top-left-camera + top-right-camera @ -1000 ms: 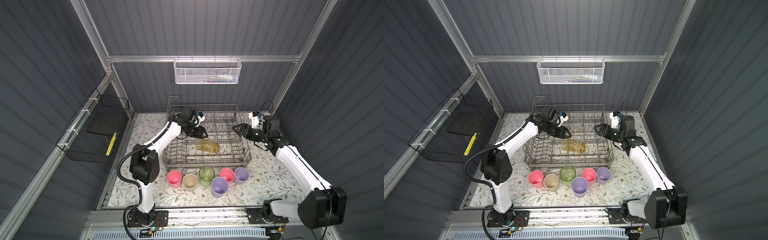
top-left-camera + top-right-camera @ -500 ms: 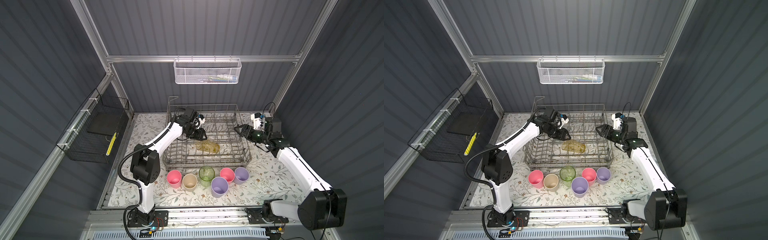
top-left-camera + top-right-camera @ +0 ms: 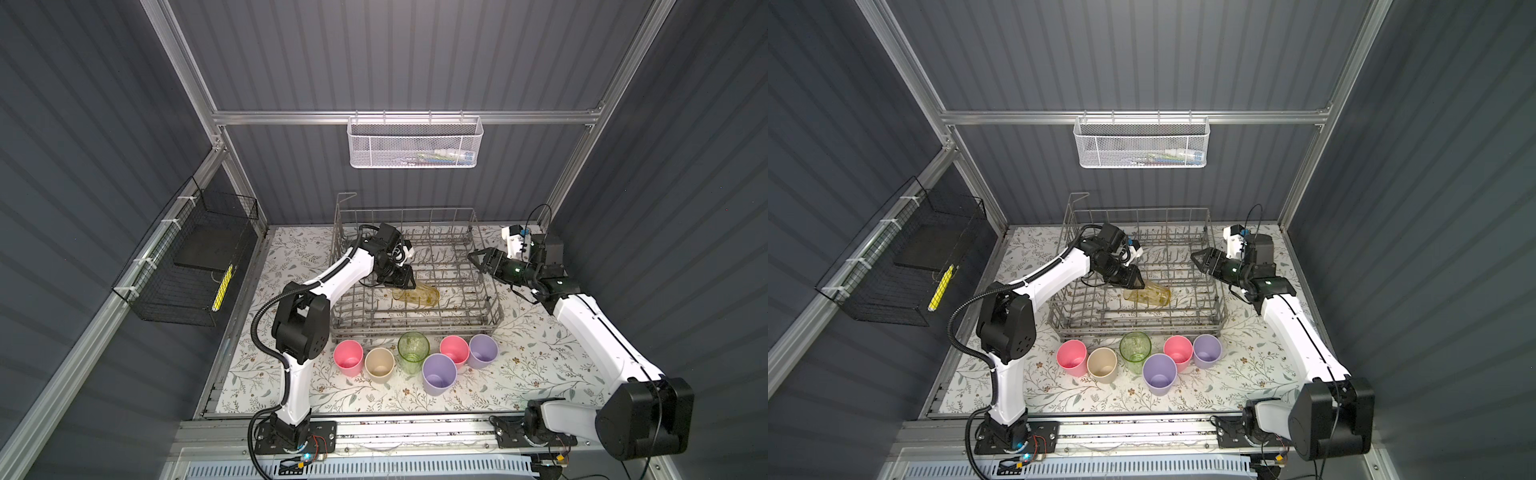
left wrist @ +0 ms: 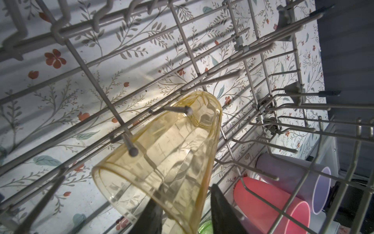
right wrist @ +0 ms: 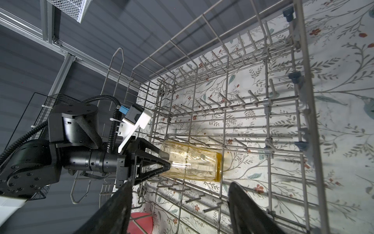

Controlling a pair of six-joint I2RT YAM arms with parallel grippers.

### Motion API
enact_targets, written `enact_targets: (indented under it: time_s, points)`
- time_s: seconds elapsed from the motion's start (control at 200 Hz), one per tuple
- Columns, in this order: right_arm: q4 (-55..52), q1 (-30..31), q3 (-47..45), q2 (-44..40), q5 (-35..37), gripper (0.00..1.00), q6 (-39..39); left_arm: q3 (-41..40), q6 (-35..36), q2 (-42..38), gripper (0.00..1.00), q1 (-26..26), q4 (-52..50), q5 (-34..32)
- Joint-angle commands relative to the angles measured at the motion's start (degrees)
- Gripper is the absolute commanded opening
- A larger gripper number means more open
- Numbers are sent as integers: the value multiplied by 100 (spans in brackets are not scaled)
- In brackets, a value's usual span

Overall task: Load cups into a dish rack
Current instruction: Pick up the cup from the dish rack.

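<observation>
Left fingers (image 4: 220, 214) straddle the mouth wall of the amber glass (image 5: 192, 164), apparently one inside and one outside; whether they already pinch it cannot be told. Right fingers (image 5: 249, 212) are spread wide and empty, over the rack (image 3: 374, 324). The glass lies on its side among the tines, mid-rack. Six cups (image 3: 439, 374) stand on the surface (image 3: 540, 365) in front. The glass is likely rigid, slick and breakable: grip the rim wall firmly without crushing, and avoid striking the tines.

Amber cup (image 3: 415, 296), floral tabletop (image 3: 540, 365)
</observation>
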Motion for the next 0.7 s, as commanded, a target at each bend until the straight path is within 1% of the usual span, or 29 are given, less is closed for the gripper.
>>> enact_targets:
  time_s: [0.0, 0.045, 0.09, 0.215, 0.245, 0.695]
  points:
    - [98, -29, -78, 8, -56, 75, 47, -71, -63, 0, 32, -36, -48, 105]
    - [112, -29, -93, 17, -71, 75, 60, -74, -83, -3, 28, -36, -29, 101]
    - [148, -28, -118, 23, -73, 75, 72, -62, -95, -7, 20, -37, -20, 91]
    - [204, -40, -159, 17, -125, 75, 118, -38, -133, -58, 3, -38, -20, 118]
    - [207, -38, -164, 6, -140, 75, 125, -32, -139, -78, 0, -37, -13, 153]
    - [392, -56, -222, -254, -228, 75, 218, 240, -87, -732, 0, -36, -170, -270]
